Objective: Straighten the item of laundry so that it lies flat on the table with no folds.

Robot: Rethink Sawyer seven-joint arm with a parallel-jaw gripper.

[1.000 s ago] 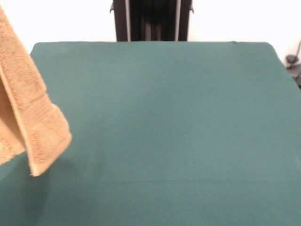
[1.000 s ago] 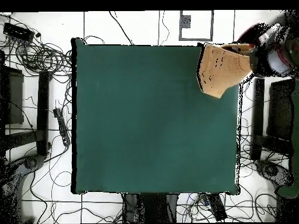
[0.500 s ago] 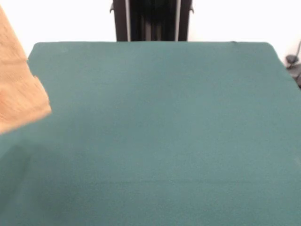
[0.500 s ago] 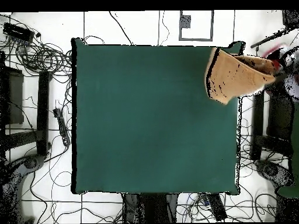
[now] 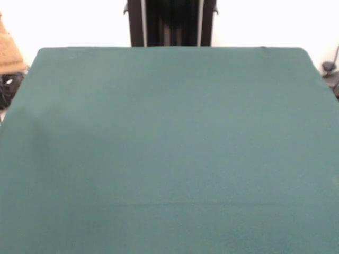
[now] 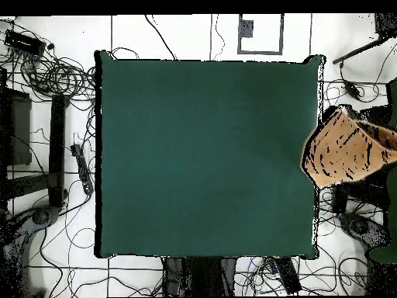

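You see the towel (image 6: 341, 154) hanging bunched off the table (image 6: 201, 155) at the overhead frame's right edge. No gripper shows, but it is closed on the towel. Laying hasn't begun; next, bring it over the felt.

White tiled floor (image 6: 178, 35) surrounds the work area on all sides in the overhead view. Black cables (image 6: 46, 74) lie in loose coils and tangled runs at the left, with further strands trailing along the bottom edge. Dark frame bars (image 6: 56, 151) stand at the left. A white panel with a dark square (image 6: 260, 32) lies at the top. In the front view, a pale wall (image 5: 265, 24) fills the background.
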